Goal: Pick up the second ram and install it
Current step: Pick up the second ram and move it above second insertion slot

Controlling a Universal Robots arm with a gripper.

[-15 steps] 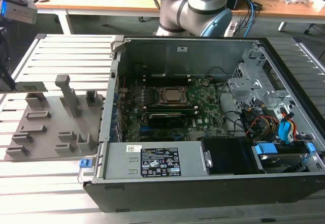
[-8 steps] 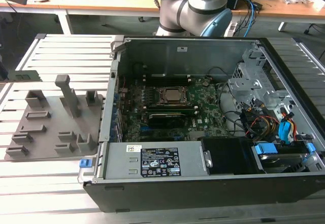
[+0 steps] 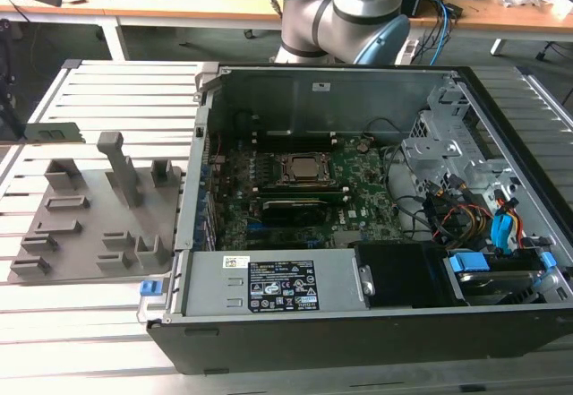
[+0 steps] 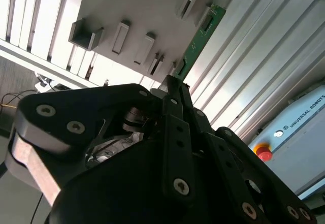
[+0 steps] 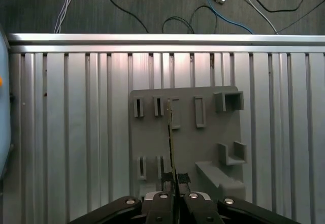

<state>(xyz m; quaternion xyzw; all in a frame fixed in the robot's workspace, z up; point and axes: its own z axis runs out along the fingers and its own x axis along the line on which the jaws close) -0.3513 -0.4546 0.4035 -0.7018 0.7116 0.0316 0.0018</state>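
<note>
We've got the slatted worktop (image 3: 107, 341) with the open computer case (image 3: 358, 332) toward the exterior view's right edge and the grey tray (image 3: 89, 225) toward its left. In both wrist views our end effector (image 5: 174, 181) hangs over that tray, pinching the second ram (image 4: 199, 41). The stick pokes straight out past the fingertips, edge-on above the tray's slots.

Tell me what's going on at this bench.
The arm's gripper is shut on the second ram, a thin green stick. It holds the stick in the air over the grey tray on the slatted table. The open computer case sits beside the tray, and the stick is not yet in it.
</note>
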